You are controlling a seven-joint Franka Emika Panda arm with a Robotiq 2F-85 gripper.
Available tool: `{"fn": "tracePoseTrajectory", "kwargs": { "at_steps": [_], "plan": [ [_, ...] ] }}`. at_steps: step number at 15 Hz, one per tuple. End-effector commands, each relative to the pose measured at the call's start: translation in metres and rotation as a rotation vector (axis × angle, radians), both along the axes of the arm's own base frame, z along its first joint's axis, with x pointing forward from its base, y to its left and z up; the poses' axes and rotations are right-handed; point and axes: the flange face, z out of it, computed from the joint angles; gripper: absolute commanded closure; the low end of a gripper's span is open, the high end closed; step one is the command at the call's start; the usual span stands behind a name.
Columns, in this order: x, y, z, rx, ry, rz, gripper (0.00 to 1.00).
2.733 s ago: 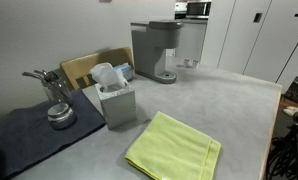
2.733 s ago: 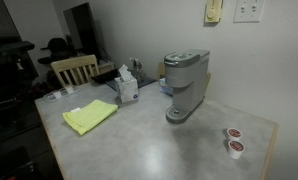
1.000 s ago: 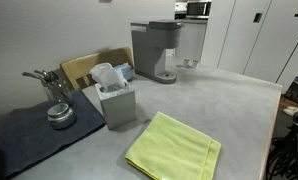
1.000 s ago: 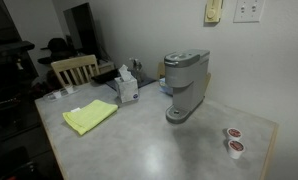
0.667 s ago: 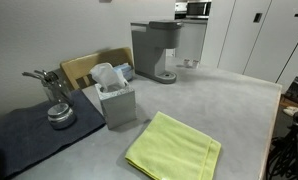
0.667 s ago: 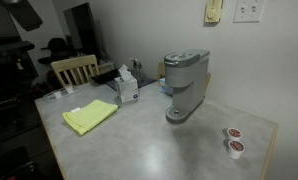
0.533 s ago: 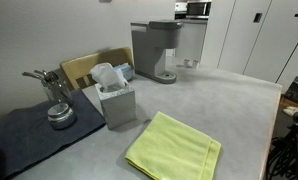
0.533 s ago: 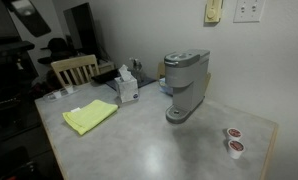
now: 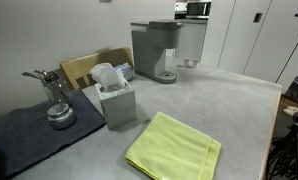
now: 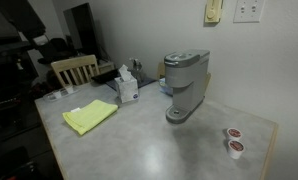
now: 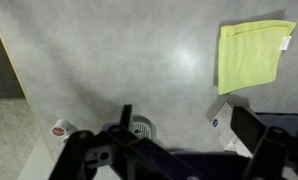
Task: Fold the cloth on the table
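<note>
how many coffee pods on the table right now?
2. The farther pod and the nearer pod sit close together on the table near its corner, apart from the coffee machine. Others may hide behind it.

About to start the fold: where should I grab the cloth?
Pinch a corner of the cloth, coming straight down: it lies flat on the table, no edge raised. The corner far from the tissue box likely has most room.
</note>
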Motion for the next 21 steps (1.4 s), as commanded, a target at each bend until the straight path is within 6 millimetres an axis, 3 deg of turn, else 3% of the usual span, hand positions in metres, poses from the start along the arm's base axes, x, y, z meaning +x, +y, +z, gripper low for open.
{"fn": "tracePoseTrajectory", "kwargs": {
  "at_steps": [1,4,9,14,21],
  "plan": [
    [0.0,0.0,0.002,0.0,-0.001,0.0,0.0],
    [-0.009,-0.005,0.001,0.036,-0.041,0.001,0.0],
    [0.004,0.006,-0.011,0.157,-0.163,0.007,0.0],
    [0.025,0.035,-0.046,0.243,-0.192,0.072,0.0],
    [0.053,0.085,-0.097,0.334,-0.046,0.219,0.0]
  ]
}}
